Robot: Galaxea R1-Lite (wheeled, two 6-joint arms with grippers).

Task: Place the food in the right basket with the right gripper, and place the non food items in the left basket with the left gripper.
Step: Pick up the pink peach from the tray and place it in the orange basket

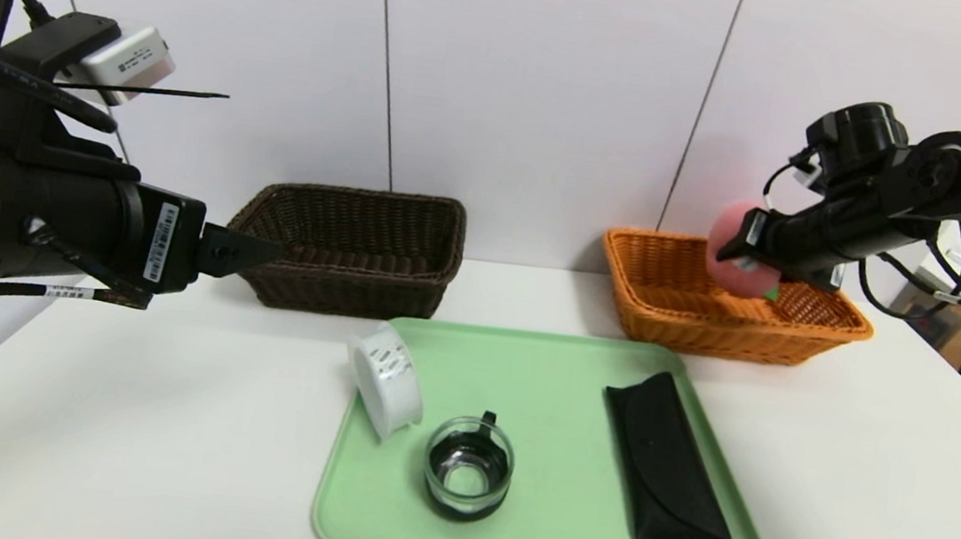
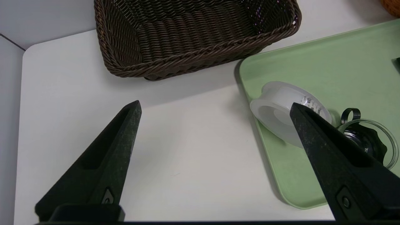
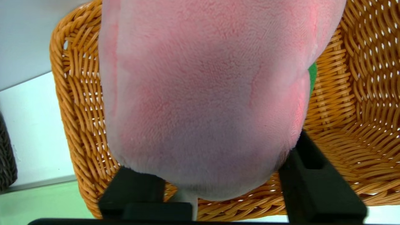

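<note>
Pink plush peach sits between your right gripper fingers above the orange-tan basket at far right; whether they pinch it or have let go, you cannot tell. Your left gripper hangs spread wide near the dark brown basket, far left.

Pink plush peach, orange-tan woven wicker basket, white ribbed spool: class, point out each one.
Pink plush peach (image 3: pixel 203 93): right wrist view, middle of its fuzzy body.
Orange-tan woven wicker basket (image 1: pixel 664 311): head view, front wall.
White ribbed spool (image 1: pixel 384 380): head view, flat round face.
</note>
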